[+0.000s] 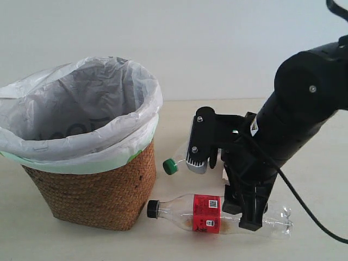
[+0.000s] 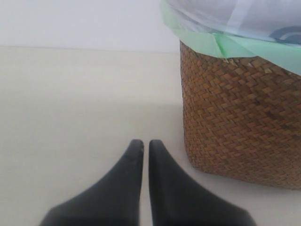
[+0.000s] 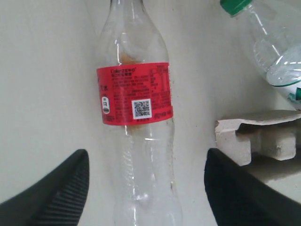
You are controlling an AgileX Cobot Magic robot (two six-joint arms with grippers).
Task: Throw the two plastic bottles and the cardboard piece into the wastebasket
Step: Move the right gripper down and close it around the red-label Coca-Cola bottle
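The longer bottle (image 1: 217, 213) with black cap and red label lies on its side to the right of the wastebasket (image 1: 92, 190). My right gripper (image 1: 244, 213) is open, one finger on each side of that bottle's (image 3: 141, 141) clear lower body, not gripping it (image 3: 146, 155). The shorter green-capped bottle (image 1: 173, 165) lies just behind, mostly hidden by the right wrist; it shows better in the right wrist view (image 3: 277, 52). The cardboard piece (image 3: 256, 136) sits beside the right finger. My left gripper (image 2: 146, 143) is shut and empty, well above the table beside the wicker wastebasket (image 2: 235, 117).
The wastebasket's white bag (image 1: 81, 109) billows over the rim, with its green edge (image 2: 235, 47) folded outside. A black cable (image 1: 304, 209) hangs from the right arm over the pale table (image 1: 315, 174). A white wall stands behind.
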